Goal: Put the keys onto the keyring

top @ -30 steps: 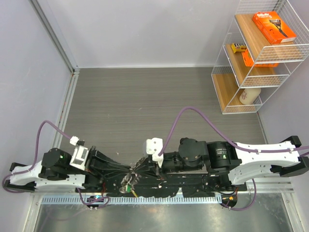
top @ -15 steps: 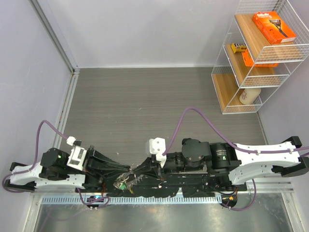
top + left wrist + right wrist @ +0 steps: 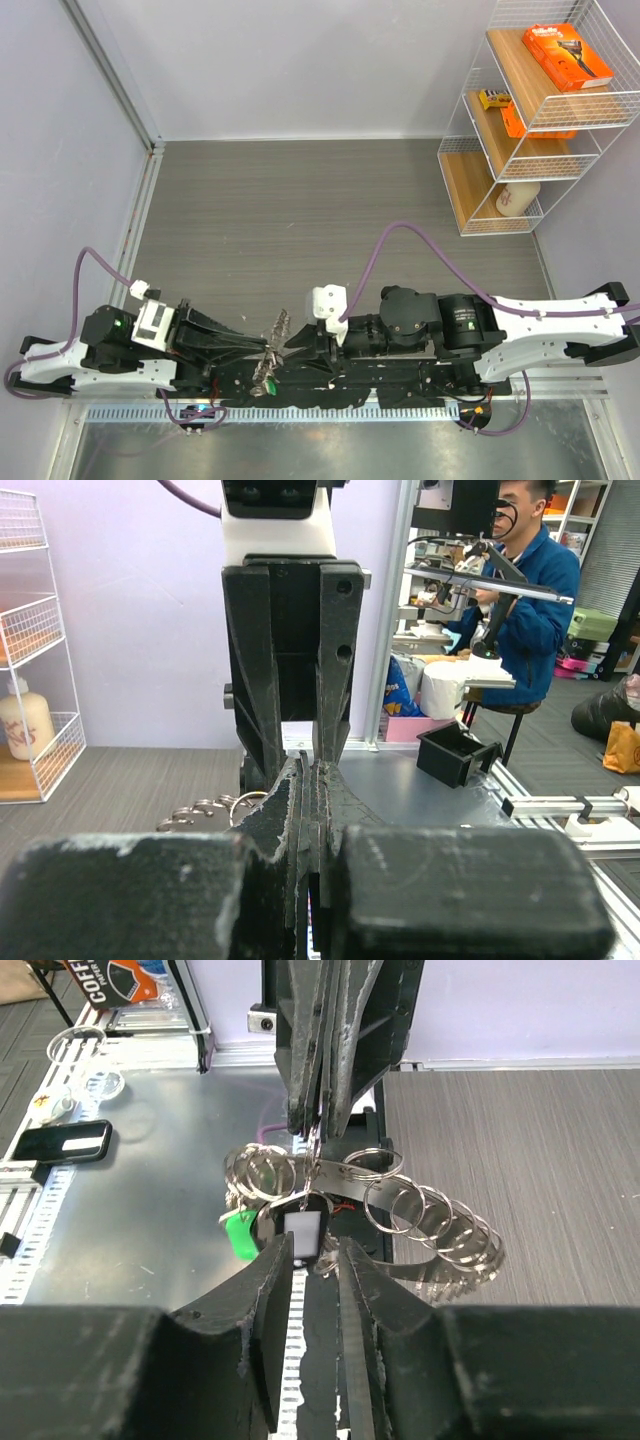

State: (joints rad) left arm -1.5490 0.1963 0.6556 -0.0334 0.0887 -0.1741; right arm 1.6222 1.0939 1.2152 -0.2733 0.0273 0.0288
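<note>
Keyring (image 3: 345,1172) hangs over the middle of the desk's (image 3: 300,210) near edge, pinched in the fully closed left end effector (image 3: 318,1125). Its small silver loops fan out to one side, and a green tag (image 3: 240,1232) dangles on the other. Right end effector (image 3: 312,1250) faces it with fingers parted, a dark-headed key (image 3: 303,1230) hanging between them; whether they touch it I cannot tell.

**Four Letters Legible**

White capitals "COFF", upside down, stood on a dark packet (image 3: 108,980) beyond the bench's far left corner in the right wrist view. Print on the orange box (image 3: 567,55) on the top shelf (image 3: 520,72) was too small to read.
</note>
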